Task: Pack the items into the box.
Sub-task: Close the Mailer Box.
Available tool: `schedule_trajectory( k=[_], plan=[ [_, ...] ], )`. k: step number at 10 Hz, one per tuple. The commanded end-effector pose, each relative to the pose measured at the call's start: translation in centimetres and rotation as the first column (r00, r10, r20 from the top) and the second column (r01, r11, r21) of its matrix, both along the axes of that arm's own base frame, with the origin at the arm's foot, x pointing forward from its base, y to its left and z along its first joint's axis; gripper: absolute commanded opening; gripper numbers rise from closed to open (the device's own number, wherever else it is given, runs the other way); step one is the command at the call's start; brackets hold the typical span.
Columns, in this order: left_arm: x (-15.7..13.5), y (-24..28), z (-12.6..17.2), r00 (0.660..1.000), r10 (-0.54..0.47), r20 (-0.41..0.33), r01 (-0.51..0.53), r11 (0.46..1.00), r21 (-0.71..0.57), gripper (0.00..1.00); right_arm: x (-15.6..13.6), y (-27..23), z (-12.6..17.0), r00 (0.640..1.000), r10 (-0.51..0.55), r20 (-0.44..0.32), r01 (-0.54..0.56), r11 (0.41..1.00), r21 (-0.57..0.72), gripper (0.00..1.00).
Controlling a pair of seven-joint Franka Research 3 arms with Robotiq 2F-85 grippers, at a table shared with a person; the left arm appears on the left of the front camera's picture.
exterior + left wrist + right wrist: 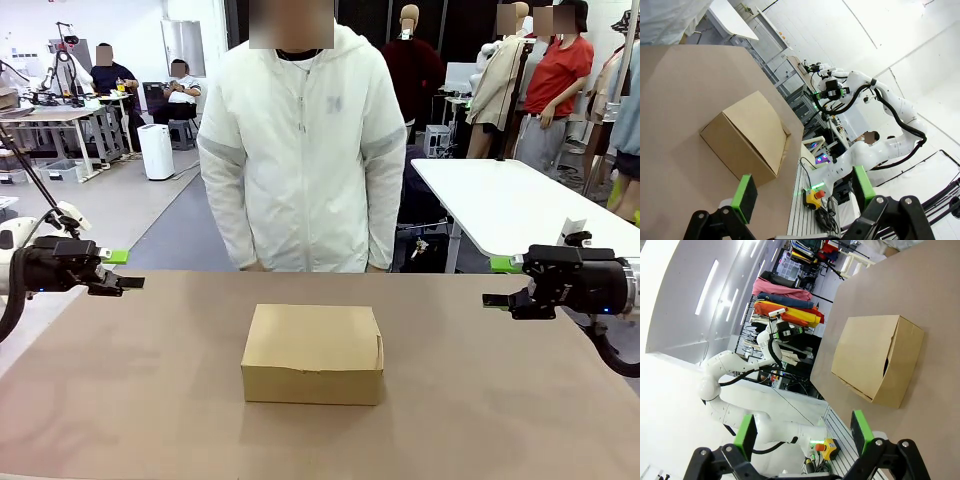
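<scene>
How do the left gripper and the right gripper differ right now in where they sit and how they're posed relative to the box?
The left gripper hangs off the table's left edge, fingers pointing right toward the cardboard box; the right gripper is at the right side, over the table, fingers pointing left. The left sits slightly higher in the front view than the right. Both are open, empty, and well clear of the closed box.

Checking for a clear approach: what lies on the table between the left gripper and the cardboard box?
Nothing: the front view shows bare brown table between the left gripper and the closed cardboard box.
</scene>
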State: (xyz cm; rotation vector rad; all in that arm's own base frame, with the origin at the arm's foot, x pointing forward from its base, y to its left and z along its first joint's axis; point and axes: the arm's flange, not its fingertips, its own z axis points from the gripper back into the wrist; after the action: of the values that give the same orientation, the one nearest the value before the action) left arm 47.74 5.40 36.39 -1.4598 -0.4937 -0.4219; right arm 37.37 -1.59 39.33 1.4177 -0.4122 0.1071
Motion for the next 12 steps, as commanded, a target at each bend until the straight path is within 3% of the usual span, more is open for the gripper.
schedule_trajectory(
  k=[1, 12],
  plan=[
    [-0.13, -0.02, 0.28, 1.000, -0.004, 0.015, 0.004, 1.000, -0.011, 1.00, 0.03, -0.02, 0.11, 1.000, -0.005, 0.017, 0.005, 1.000, 0.002, 1.00],
    [-0.13, -0.02, 0.28, 1.000, -0.004, 0.015, 0.004, 1.000, -0.011, 1.00, 0.03, -0.02, 0.11, 1.000, -0.005, 0.017, 0.005, 1.000, 0.002, 1.00]
  ],
)
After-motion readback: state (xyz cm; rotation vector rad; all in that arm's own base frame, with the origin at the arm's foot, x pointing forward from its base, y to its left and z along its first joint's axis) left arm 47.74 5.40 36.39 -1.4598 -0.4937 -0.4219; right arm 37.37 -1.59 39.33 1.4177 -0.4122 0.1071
